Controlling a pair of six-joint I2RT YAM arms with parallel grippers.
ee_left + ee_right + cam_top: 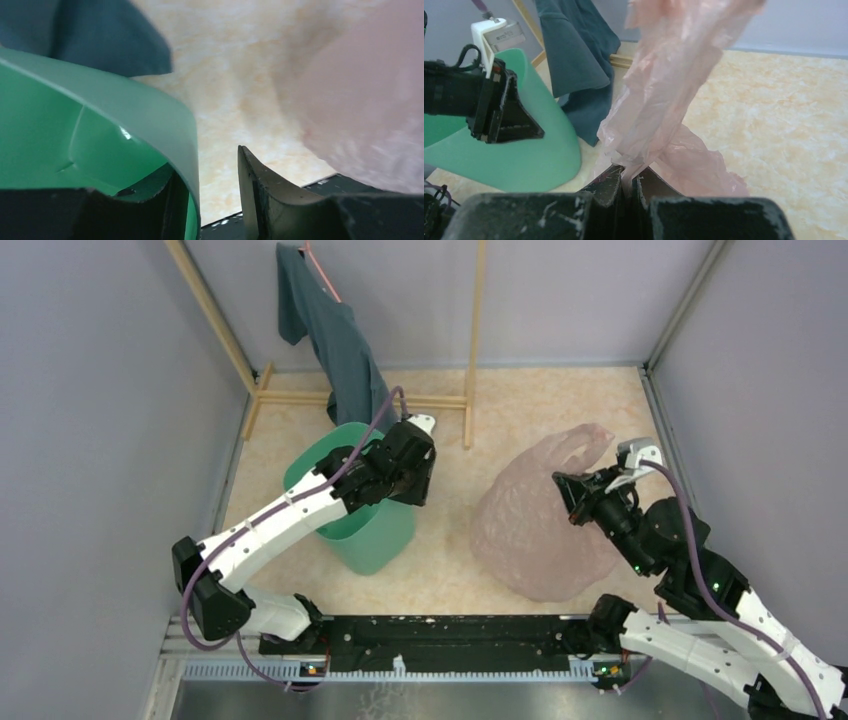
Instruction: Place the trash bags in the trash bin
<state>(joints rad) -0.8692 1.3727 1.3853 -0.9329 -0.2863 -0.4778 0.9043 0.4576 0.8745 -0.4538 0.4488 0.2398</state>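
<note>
Pinching the trash bags [659,90] by the neck in the clamped right tool [626,184]: light, limp, slippery, probably best held bunched. Straddling the trash bin [375,535] rim, leftward, with the parted left tool [210,175].

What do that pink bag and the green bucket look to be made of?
The pink bag looks like thin plastic film: translucent, wrinkled, bunching softly where the right gripper pinches it. The green bin looks like rigid moulded plastic: a smooth, evenly coloured wall with a faint sheen, holding its curved shape. The exact plastics cannot be told.
</note>
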